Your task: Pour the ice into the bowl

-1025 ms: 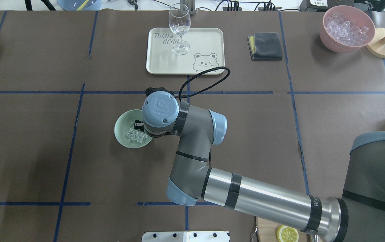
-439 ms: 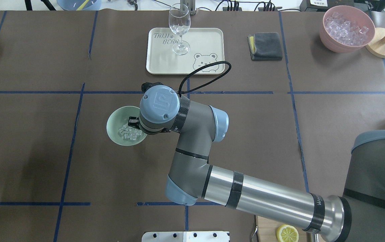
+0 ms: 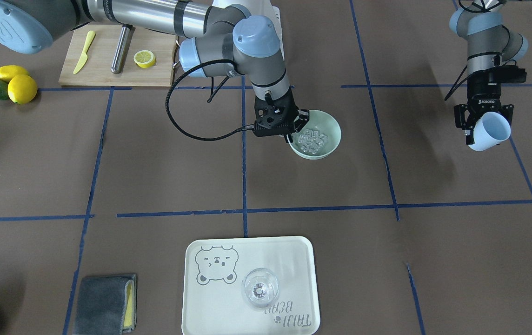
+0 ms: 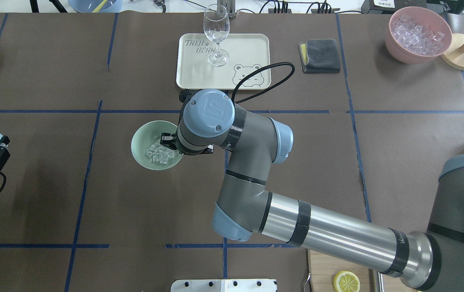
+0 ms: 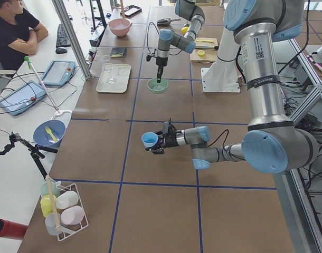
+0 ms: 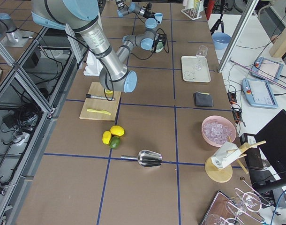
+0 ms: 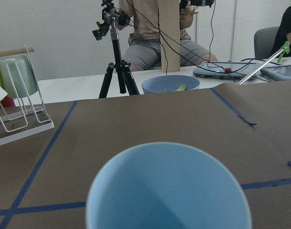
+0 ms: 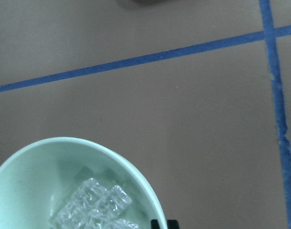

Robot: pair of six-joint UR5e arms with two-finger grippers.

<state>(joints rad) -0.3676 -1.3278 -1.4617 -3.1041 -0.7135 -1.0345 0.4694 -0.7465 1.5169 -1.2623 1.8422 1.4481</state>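
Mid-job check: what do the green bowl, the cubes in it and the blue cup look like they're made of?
Bowl: likely plastic or melamine; matte mint walls with no sharp glare. Cubes: clear and glassy with bright glints; real ice or acrylic, I cannot tell which. Cup: probably plastic; smooth pale blue with a soft, even sheen.

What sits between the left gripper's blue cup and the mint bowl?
Nothing: from light-blue cup to mint-green bowl, only bare brown table cover crossed by one blue tape line, clear in the front-facing and overhead views.
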